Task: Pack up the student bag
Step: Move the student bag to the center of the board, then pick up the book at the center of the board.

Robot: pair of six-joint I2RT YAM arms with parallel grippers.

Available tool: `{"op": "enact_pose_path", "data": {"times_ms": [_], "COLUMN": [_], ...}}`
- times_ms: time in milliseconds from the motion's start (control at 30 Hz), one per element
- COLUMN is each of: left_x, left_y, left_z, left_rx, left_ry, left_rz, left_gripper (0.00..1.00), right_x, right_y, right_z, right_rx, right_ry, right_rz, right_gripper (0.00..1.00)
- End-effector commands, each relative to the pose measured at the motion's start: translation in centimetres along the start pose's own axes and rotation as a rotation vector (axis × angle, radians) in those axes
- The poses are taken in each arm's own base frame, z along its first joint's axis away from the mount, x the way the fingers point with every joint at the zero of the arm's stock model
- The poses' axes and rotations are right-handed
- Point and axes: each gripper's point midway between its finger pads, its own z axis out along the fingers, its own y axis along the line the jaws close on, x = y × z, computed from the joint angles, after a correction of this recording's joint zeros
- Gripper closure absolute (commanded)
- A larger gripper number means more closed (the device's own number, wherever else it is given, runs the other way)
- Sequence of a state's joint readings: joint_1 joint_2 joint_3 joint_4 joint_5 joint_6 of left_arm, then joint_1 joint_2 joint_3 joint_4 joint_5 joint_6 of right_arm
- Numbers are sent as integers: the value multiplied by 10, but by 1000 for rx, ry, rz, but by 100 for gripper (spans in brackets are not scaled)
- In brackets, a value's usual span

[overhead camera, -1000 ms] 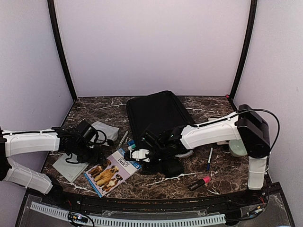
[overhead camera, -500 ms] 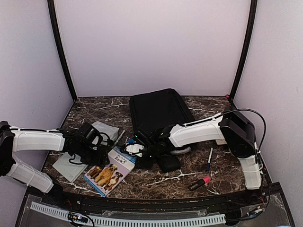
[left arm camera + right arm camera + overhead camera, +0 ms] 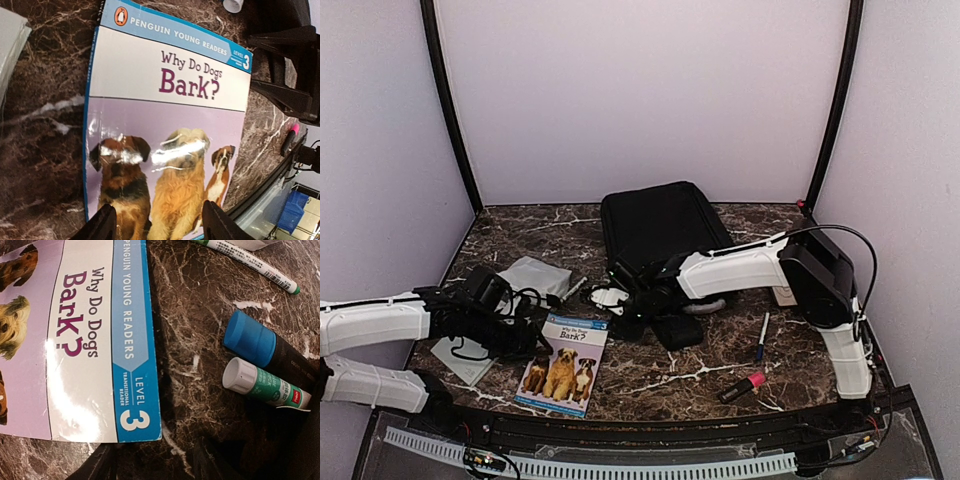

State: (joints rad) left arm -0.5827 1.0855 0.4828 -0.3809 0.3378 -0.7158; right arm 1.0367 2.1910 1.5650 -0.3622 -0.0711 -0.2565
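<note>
Hovering with left tool [image 3: 160,222] wide and empty over the book [image 3: 165,125], likely to lift it, right tool [image 3: 150,460] seemingly parted too beside a glue stick [image 3: 265,387], bag [image 3: 660,225] just behind it on the surface [image 3: 650,375].

Marble tbl [image 3: 650,375] w/ bag [image 3: 660,225], book [image 3: 563,360], glue stick [image 3: 265,387] (pink marker [image 3: 742,386] too).

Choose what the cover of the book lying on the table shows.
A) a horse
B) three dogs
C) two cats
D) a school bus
B: the book has three dogs pictured under its title, "Why Do Dogs Bark?".
</note>
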Motion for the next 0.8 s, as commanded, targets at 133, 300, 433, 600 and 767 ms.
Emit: {"op": "enact_pose_path", "data": {"times_ms": [133,300,433,600,767], "left_x": [20,20,27,32,36], "left_y": [35,47,37,33,33], "left_z": [-12,-5,8,17,24], "left_rx": [-145,-200,-123,-80,-81], "left_ry": [3,8,71,99,149], "left_rz": [-162,-153,-118,-151,-173], "left_gripper": [36,31,32,36,38], "right_x": [-8,-12,-3,3,13], "right_y": [-44,-1,35,71,87], "right_z": [-34,-67,-79,-76,-52], "right_rx": [80,-148,-329,-551,-665], "right_ry": [-42,-120,-124,-98,-40], "right_rz": [81,81,109,229,273], "right_gripper": [46,46,48,48,49]}}
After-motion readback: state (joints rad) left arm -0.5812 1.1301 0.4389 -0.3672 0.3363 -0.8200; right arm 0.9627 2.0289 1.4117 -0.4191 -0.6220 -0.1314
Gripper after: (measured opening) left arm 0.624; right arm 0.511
